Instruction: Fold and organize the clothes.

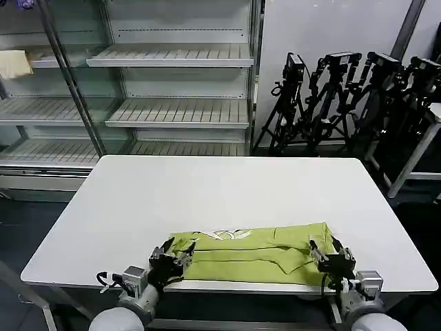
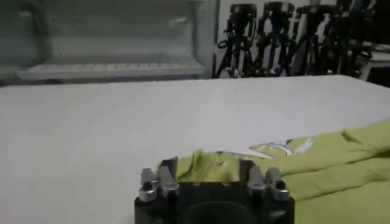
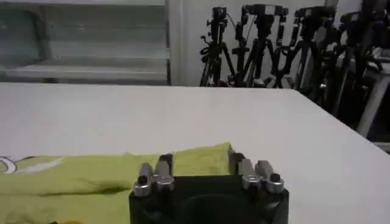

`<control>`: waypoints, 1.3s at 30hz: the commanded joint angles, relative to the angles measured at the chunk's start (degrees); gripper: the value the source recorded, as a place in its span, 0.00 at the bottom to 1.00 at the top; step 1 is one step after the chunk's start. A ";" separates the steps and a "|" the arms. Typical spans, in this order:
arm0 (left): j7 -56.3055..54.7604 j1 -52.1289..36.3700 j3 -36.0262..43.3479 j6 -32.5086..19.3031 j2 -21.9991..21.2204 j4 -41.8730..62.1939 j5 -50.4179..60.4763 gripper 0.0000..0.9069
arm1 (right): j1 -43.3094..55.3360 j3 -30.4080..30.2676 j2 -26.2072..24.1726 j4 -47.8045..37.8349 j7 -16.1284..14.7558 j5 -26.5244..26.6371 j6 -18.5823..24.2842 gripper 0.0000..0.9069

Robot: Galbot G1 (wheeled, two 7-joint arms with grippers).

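t-shirt (image 1: 255,252) in lime green lies flat along the near edge of the white desk (image 1: 227,186), already doubled into a long band with a pale print peeking at its far edge. left gripper (image 1: 173,256) sits at the band's left end, right gripper (image 1: 329,256) at its right end, each with fingers wide open above the t-shirt's corner, by the look of both wrist views. soft, light cloth this, likely to sag and slip if caught by one layer alone, so the ends look the best place to hold it, all layers taken together to keep the fold square.
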 commanded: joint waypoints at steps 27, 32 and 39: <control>-7.79 1.15 1.03 -2.69 -12.44 4.75 -3.68 0.03 | -5.72 0.56 3.68 3.84 0.87 -3.40 2.06 1.00; -7.60 0.72 0.71 -3.91 -12.71 5.02 -5.70 0.03 | -6.12 0.70 3.95 4.10 1.01 -3.52 2.24 1.00; -7.22 0.02 -0.49 -6.35 -13.10 4.05 -8.99 0.03 | -6.26 0.95 4.17 4.65 1.22 -3.58 2.24 1.00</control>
